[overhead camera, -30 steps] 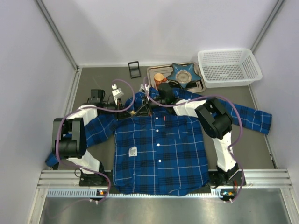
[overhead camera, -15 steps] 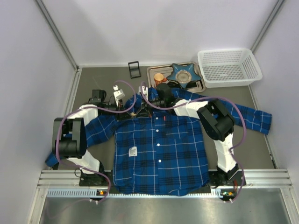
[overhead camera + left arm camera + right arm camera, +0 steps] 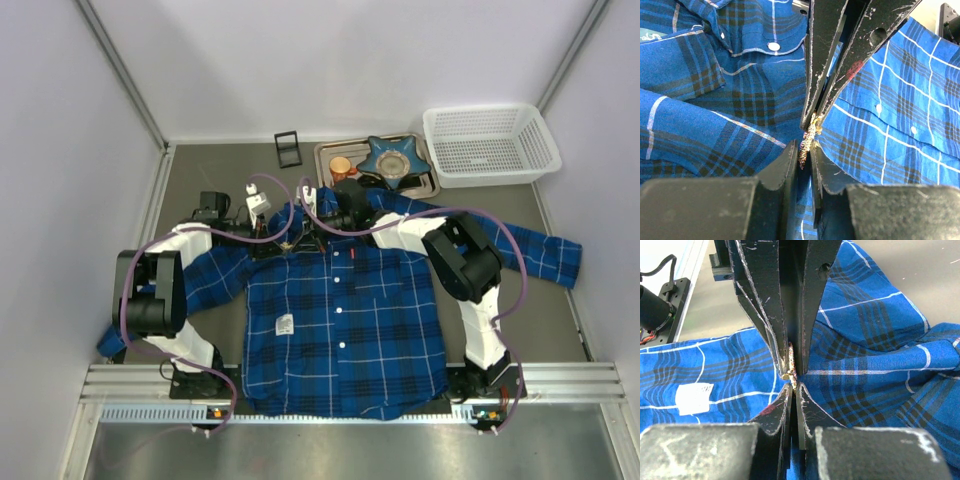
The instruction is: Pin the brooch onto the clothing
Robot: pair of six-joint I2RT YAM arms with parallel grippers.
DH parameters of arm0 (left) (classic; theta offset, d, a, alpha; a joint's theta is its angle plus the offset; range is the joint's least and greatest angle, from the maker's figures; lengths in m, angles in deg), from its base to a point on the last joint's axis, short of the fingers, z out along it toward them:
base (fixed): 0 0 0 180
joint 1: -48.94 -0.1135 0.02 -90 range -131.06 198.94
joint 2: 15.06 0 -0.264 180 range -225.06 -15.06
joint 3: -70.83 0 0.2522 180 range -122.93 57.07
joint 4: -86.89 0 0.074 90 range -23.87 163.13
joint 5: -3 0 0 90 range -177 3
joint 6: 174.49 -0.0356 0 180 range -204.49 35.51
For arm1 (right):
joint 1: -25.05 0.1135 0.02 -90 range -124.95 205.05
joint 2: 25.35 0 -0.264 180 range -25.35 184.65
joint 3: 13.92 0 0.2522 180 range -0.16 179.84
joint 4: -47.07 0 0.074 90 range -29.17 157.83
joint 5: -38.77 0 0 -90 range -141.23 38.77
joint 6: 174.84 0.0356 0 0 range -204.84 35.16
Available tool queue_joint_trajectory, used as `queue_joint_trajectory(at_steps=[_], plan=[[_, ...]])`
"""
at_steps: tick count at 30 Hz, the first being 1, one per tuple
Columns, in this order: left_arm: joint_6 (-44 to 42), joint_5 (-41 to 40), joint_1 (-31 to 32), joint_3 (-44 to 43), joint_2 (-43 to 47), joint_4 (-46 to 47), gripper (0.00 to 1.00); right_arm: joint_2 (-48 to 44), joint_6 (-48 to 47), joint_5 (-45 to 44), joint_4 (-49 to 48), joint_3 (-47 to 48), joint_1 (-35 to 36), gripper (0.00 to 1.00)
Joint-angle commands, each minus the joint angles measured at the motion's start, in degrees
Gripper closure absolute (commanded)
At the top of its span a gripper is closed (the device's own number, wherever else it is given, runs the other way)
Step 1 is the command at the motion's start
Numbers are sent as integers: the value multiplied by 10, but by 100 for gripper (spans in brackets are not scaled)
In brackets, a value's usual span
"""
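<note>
The blue plaid shirt (image 3: 340, 310) lies flat on the table, collar at the far side. Both grippers meet over the collar. My left gripper (image 3: 283, 241) is shut on the tiny gold brooch (image 3: 805, 142), which stands edge-on between its fingertips (image 3: 790, 160) in the left wrist view. My right gripper (image 3: 312, 234) comes from the opposite side and is shut on the brooch's other end (image 3: 791, 364). In the right wrist view its fingertips (image 3: 785, 397) pinch just below the brooch. The brooch (image 3: 294, 242) is barely visible from above. Shirt fabric (image 3: 715, 75) lies right under both grippers.
A metal tray (image 3: 325, 153) at the back holds a blue star-shaped dish (image 3: 393, 157) and an orange cup (image 3: 340, 165). A white basket (image 3: 488, 144) stands at the back right. A small black stand (image 3: 287, 148) is behind the collar.
My left wrist has edged slightly right and my right gripper slightly left, closing in at the collar. The shirt has not shifted.
</note>
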Motion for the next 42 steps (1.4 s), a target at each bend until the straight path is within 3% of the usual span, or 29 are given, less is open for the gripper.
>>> queue_joint_trajectory(at_steps=[1, 13, 21, 30, 42], plan=[[-9, 8, 15, -17, -7, 1, 85, -45, -9, 24, -47, 25, 30, 100], [-45, 16, 15, -23, -10, -30, 77, -38, 22, 38, -68, 27, 29, 100], [-71, 12, 14, -32, -18, -56, 81, -35, 26, 38, -70, 29, 29, 100], [-113, 38, 12, -37, -17, -92, 77, -33, 30, 40, -78, 30, 29, 100], [-122, 31, 11, -45, -29, -102, 82, -39, -4, 48, -72, 25, 32, 100]])
